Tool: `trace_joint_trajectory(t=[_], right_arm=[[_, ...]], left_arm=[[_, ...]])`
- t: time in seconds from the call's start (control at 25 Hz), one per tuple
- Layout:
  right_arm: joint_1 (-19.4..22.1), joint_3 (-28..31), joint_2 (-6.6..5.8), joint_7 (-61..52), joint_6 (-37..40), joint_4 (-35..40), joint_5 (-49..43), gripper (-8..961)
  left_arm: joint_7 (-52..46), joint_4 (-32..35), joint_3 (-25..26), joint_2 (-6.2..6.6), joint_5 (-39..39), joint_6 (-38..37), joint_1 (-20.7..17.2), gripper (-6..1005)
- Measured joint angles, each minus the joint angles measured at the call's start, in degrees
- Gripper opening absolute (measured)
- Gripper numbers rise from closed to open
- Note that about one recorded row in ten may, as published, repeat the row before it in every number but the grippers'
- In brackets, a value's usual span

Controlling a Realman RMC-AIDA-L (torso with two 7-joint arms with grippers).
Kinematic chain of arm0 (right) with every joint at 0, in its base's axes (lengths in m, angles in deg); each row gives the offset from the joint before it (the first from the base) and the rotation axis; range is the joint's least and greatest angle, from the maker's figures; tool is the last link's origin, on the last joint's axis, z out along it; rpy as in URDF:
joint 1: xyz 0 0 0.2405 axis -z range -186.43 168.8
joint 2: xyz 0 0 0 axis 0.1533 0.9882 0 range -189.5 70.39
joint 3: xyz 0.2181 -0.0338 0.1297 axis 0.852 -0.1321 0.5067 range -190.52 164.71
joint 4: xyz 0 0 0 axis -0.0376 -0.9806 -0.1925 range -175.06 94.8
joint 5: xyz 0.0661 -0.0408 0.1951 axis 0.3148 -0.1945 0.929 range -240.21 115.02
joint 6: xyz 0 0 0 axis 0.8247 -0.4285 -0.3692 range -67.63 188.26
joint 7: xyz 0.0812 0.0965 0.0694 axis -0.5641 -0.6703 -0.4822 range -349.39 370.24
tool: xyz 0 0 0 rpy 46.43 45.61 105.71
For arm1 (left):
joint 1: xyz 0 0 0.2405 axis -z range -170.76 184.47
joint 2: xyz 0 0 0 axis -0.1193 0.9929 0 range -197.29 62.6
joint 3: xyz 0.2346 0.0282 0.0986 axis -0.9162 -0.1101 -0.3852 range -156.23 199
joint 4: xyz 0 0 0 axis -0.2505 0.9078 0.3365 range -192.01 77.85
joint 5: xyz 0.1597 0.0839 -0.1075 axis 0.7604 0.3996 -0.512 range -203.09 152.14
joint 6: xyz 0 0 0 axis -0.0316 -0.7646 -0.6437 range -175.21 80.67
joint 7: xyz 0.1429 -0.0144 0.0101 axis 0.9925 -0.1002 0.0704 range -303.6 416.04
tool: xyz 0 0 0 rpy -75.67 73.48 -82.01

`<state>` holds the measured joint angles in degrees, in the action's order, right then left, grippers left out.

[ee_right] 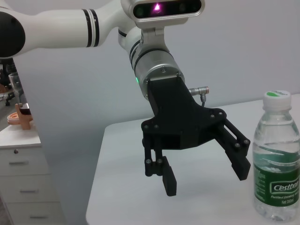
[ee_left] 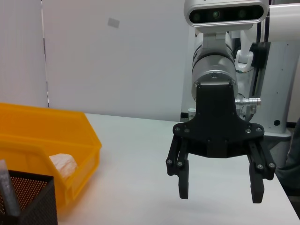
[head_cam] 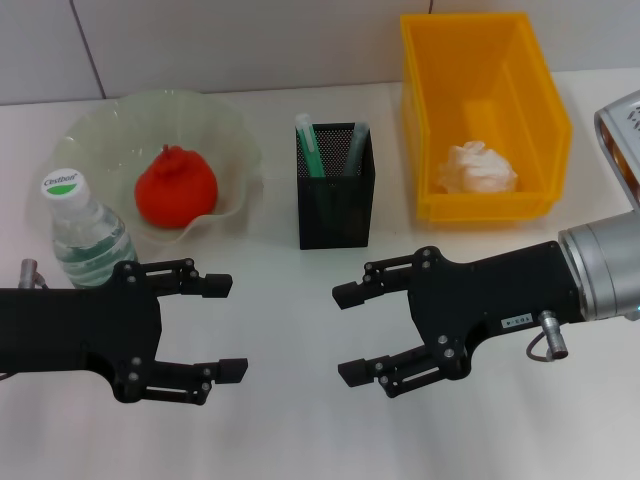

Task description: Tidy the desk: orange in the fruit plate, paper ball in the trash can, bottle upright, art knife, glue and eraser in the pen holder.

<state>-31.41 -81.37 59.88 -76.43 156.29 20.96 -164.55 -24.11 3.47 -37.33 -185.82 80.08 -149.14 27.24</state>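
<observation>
The orange was seen in the fruit plate, the paper ball in the trash can, and the bottle upright just beside the plate. The left gripper and right gripper were held above the counter, facing each other, fingers spread wide and empty, before the pen holder.

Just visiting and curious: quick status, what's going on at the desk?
Left tool and right tool open, empty, low over table. Orange in fruit plate, paper ball in trash can, bottle upright. Nothing in the way.
</observation>
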Motion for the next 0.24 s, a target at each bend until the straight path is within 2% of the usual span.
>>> trace_joint_trajectory(t=[0.24], right_arm=[[0.0, 0.0, 0.0, 0.05, 0.0, -0.1, 0.0, 766]], left_arm=[[0.0, 0.0, 0.0, 0.0, 0.0, 0.0, 0.0, 846]])
